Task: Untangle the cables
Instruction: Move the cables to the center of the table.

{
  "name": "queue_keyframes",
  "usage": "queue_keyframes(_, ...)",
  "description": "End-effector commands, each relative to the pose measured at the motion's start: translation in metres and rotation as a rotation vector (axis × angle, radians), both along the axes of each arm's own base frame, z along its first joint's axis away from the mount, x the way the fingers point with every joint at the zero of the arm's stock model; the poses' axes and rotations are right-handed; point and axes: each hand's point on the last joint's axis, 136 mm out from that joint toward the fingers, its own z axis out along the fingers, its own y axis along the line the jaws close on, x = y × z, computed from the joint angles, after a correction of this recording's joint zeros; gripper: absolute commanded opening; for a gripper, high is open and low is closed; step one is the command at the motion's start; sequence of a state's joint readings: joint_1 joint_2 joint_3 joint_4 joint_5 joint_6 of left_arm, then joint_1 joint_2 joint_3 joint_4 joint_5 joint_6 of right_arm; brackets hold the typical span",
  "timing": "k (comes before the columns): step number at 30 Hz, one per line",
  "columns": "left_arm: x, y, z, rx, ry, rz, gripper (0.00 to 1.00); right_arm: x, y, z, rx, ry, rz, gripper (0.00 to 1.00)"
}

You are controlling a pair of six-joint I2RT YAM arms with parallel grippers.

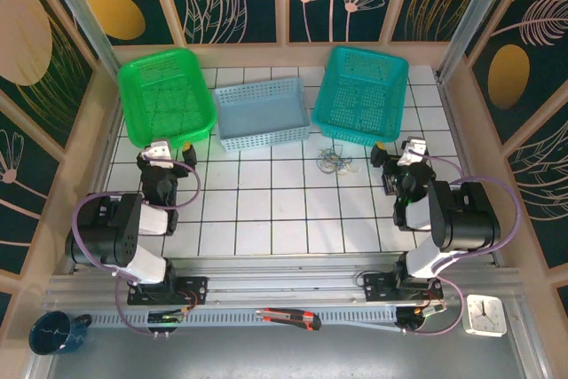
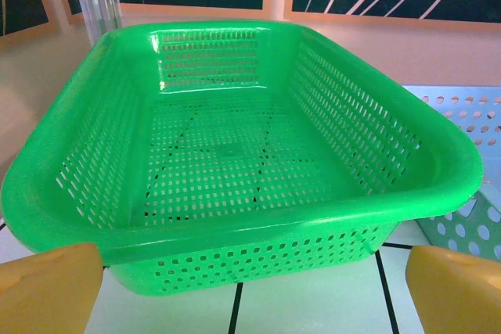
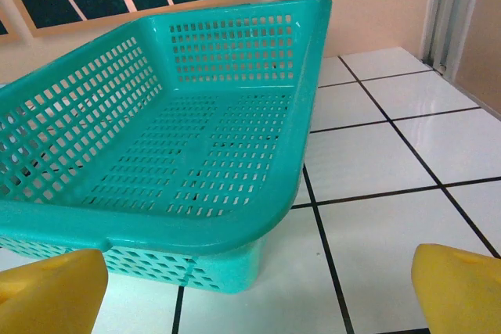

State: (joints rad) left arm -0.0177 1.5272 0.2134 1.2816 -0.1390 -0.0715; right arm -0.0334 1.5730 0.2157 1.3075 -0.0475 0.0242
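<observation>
White-tiled bench (image 1: 284,210) bears a green basket (image 1: 166,99), pale blue basket (image 1: 262,111) and teal basket (image 1: 359,90) at the far side. On the left gripper (image 2: 250,295) and right gripper (image 3: 258,291), jaws stand wide, empty. The cables (image 1: 335,161) lie knotted just before the teal basket.

Left black-and-white jointed robot arm (image 1: 120,232) and right black-and-white jointed robot arm (image 1: 461,219) had bulky black motor housings, white link shells. Thick purple hoses (image 1: 76,215) looped off each arm. Black base brackets (image 1: 169,291) sat underneath. Rounded yellow-orange plastic fingers (image 2: 47,291) (image 3: 51,291) tipped wrists.
</observation>
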Motion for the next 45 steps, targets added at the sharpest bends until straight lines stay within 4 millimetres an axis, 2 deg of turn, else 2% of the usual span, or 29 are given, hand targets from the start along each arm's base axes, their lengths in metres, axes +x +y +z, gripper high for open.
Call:
queue_keyframes(1,0.004,0.004,0.01,-0.007,-0.034,0.017,0.99,0.002,-0.002,0.009,-0.012,-0.028,0.0,0.99)
queue_keyframes(38,0.003,0.007,0.012,-0.012,-0.043,0.036,0.99,0.003,-0.002,0.009,-0.009,-0.03,0.001,0.99)
queue_keyframes(40,0.002,0.008,0.019,-0.015,-0.048,0.04,0.99,0.001,-0.003,0.013,-0.008,-0.036,-0.002,0.99)
queue_keyframes(45,0.002,0.013,0.04,-0.021,-0.045,0.072,0.99,-0.01,-0.009,0.043,-0.004,-0.075,-0.058,0.99)
